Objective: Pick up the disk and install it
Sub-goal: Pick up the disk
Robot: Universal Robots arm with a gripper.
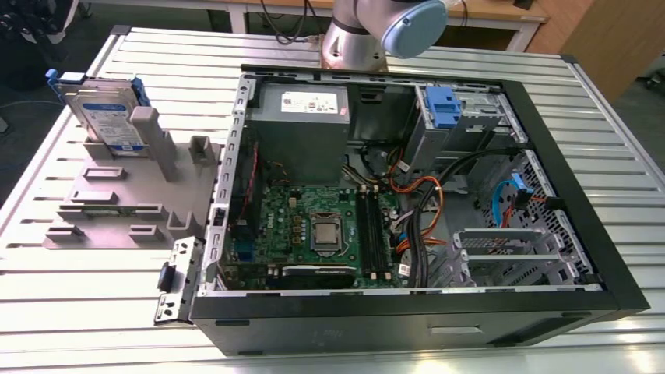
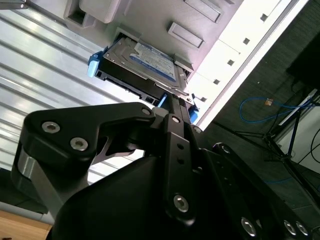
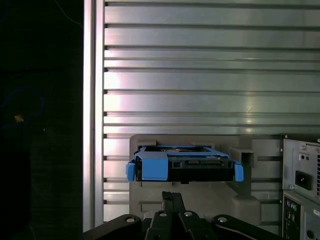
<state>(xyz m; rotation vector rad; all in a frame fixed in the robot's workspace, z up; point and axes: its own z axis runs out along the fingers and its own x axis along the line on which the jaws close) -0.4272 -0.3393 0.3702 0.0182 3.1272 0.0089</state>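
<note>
The disk [image 1: 106, 117] is a silver drive with a white-and-blue label in a bright blue carrier. It stands on edge in a slot of the grey holder [image 1: 114, 204] at the exterior view's left. In both wrist views the disk [image 3: 182, 167] [image 2: 147, 62] lies just ahead of my gripper [image 3: 172, 196] [image 2: 172, 104]. The black fingers are shut together with nothing between them, and a small gap separates them from the carrier's blue end.
The open computer case [image 1: 613, 257] lies on the slatted metal table [image 1: 73, 288], and its rear corner [image 3: 300, 185] shows beside the holder. Inside are a grey power supply [image 1: 301, 117], a motherboard [image 1: 322, 226], loose cables and a drive bay with a blue carrier [image 1: 441, 105]. The arm's joint [image 1: 410, 23] is behind the case.
</note>
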